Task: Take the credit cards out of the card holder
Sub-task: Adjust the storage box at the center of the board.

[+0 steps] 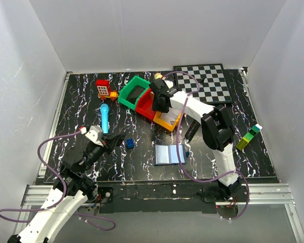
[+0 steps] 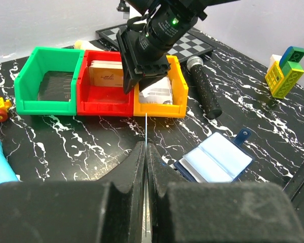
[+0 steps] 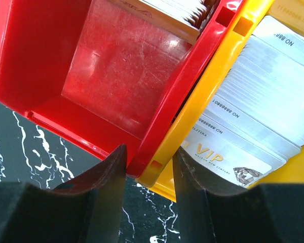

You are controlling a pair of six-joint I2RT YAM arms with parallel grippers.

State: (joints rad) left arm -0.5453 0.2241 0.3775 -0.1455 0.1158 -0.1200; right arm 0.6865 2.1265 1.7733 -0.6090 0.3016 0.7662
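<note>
The card holder (image 1: pixel 169 154) lies open on the table, its pale inner panels up; it also shows in the left wrist view (image 2: pixel 215 159). My left gripper (image 1: pixel 115 140) (image 2: pixel 146 152) is shut on a thin card (image 2: pixel 147 129), seen edge-on, and hangs over the table left of the holder. My right gripper (image 1: pixel 159 105) (image 3: pixel 149 162) is closed on the shared wall of the red bin (image 3: pixel 116 71) and the yellow bin (image 3: pixel 213 86). Several silver cards (image 3: pixel 258 101) lie in the yellow bin, and tan cards (image 2: pixel 106 73) in the red bin.
A green bin (image 1: pixel 133 91) stands left of the red one. A black microphone (image 1: pixel 191 131), a small blue cube (image 1: pixel 129 143), a blue microphone (image 1: pixel 105 119), a red toy (image 1: pixel 104 88), a chessboard (image 1: pixel 207 83) and a brick tower (image 1: pixel 248 136) are around.
</note>
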